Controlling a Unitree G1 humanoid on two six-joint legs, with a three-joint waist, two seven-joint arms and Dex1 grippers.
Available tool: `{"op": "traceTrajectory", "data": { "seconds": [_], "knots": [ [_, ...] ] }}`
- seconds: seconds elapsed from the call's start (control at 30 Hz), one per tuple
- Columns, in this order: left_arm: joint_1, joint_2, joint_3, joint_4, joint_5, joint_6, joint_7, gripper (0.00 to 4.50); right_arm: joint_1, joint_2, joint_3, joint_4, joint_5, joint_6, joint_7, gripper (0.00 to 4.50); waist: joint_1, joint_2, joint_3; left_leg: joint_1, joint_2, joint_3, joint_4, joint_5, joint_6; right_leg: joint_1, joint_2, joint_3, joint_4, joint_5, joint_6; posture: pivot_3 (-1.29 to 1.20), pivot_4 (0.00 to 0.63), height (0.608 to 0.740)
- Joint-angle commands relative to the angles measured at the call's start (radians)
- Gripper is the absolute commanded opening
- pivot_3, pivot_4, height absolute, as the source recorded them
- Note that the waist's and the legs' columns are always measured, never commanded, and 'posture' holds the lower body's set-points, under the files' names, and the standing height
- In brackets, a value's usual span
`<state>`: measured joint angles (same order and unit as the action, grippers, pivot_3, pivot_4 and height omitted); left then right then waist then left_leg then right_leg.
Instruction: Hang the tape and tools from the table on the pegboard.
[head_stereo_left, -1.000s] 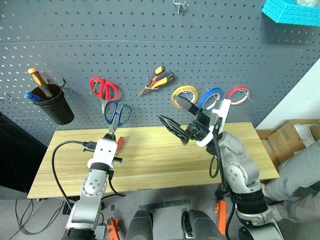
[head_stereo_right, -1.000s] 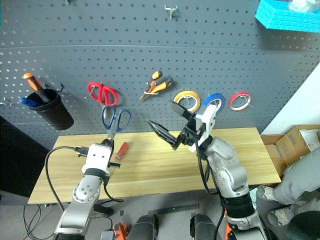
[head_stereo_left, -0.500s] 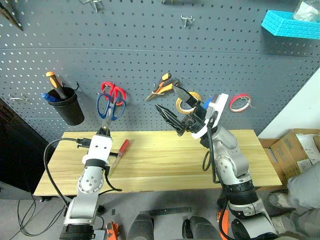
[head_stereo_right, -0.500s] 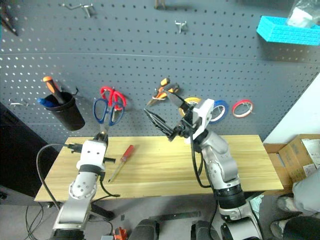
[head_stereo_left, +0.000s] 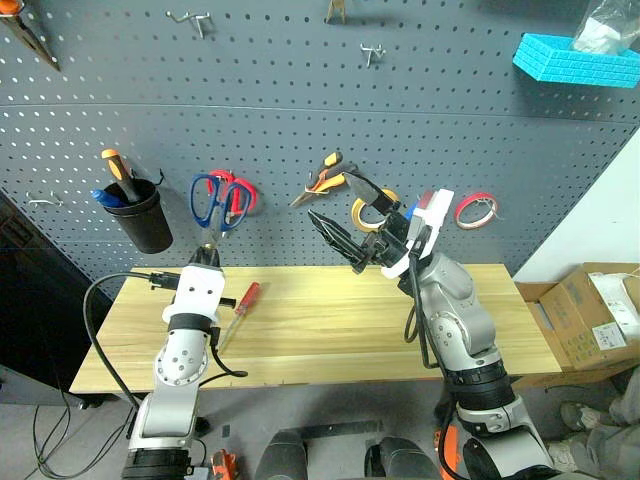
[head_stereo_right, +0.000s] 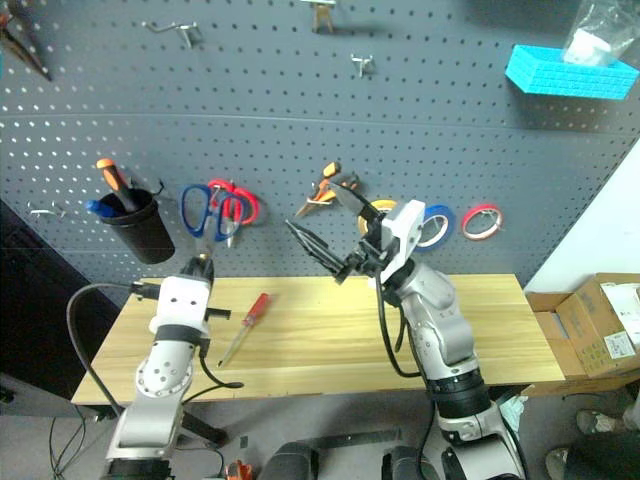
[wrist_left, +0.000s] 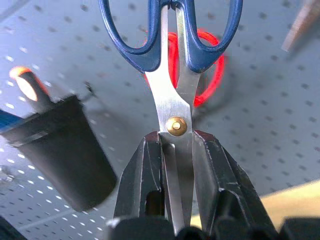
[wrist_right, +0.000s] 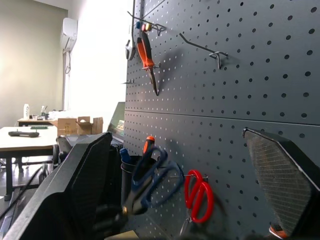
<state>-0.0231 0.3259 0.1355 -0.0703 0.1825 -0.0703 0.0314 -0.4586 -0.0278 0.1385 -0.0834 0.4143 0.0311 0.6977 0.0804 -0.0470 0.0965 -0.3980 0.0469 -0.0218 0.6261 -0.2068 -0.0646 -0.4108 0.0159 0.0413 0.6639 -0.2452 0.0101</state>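
Note:
My left gripper (head_stereo_left: 207, 259) is shut on the blades of the blue-handled scissors (head_stereo_left: 212, 200), which stand upright with the handles against the pegboard (head_stereo_left: 300, 90), overlapping the red-handled scissors (head_stereo_left: 242, 196). In the left wrist view the fingers (wrist_left: 145, 170) clamp the scissors (wrist_left: 172, 100) just below the pivot. The red-handled screwdriver (head_stereo_left: 241, 304) lies on the table (head_stereo_left: 340, 330). The pliers (head_stereo_left: 325, 172) and the blue tape (head_stereo_right: 436, 225) hang on the pegboard. My right gripper (head_stereo_left: 347, 215) stands open and empty above the table's middle, in front of the yellow roll (head_stereo_left: 377, 211).
A black cup (head_stereo_left: 146, 221) holding an orange-handled screwdriver hangs at the left. A red roll (head_stereo_left: 475, 210) hangs right of the blue tape. Bare hooks (head_stereo_left: 372, 52) sit higher up. A cyan basket (head_stereo_left: 575, 58) is at the upper right, a cardboard box (head_stereo_left: 600, 320) beside the table.
The camera has tilted upward. My left gripper has lifted the blue scissors, so their handles now sit level with the red scissors instead of below them. The right gripper rose a little.

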Motion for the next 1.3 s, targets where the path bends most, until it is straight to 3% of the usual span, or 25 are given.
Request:
{"op": "traceTrajectory", "data": {
  "seconds": [0.03,0.67,1.07,1.2,1.3],
  "knots": [
    [-0.035,-0.005,0.021,0.002,-0.045,-0.002,-0.02,0.47,-0.013,-0.004,-0.018,-0.011,0.001,-0.028,-0.003,4.5,0.0,0.0,-0.002,0.0,0.0,0.0,0.0,0.0,0.0,0.0,0.0,0.0,0.0,0.0,0.0,0.23,0.007,0.74],
    [-0.287,-0.012,0.04,0.286,-0.204,0.051,-0.151,0.47,0.027,-0.015,-0.009,-0.049,-0.01,-0.023,-0.049,4.5,-0.001,0.0,-0.015,0.002,0.0,-0.001,0.001,0.0,0.0,0.002,0.001,0.0,0.001,0.0,0.0,0.19,0.004,0.74],
    [-0.312,0.001,0.038,0.358,-0.226,0.052,-0.186,4.47,0.046,-0.036,-0.006,-0.087,-0.003,-0.008,-0.056,4.5,-0.004,0.0,-0.016,0.002,0.0,-0.001,0.002,0.0,0.0,0.002,0.001,0.0,0.001,0.0,0.001,0.16,0.016,0.74],
    [-0.217,-0.005,0.007,0.319,-0.228,0.135,-0.227,4.47,0.076,-0.047,0.001,-0.11,-0.018,0.013,-0.078,4.5,-0.01,0.001,-0.016,0.003,0.0,0.0,0.002,0.0,0.0,0.003,0.001,0.002,0.001,0.0,0.001,0.15,0.039,0.74],
    [-0.151,0.003,0.003,0.269,-0.218,0.198,-0.222,4.47,0.107,-0.105,0.051,-0.115,-0.136,0.079,-0.125,4.5,-0.017,0.002,-0.015,0.003,0.0,0.0,0.002,0.0,0.0,0.003,0.001,0.001,0.001,0.0,0.0,0.14,0.074,0.74]
  ]
}}
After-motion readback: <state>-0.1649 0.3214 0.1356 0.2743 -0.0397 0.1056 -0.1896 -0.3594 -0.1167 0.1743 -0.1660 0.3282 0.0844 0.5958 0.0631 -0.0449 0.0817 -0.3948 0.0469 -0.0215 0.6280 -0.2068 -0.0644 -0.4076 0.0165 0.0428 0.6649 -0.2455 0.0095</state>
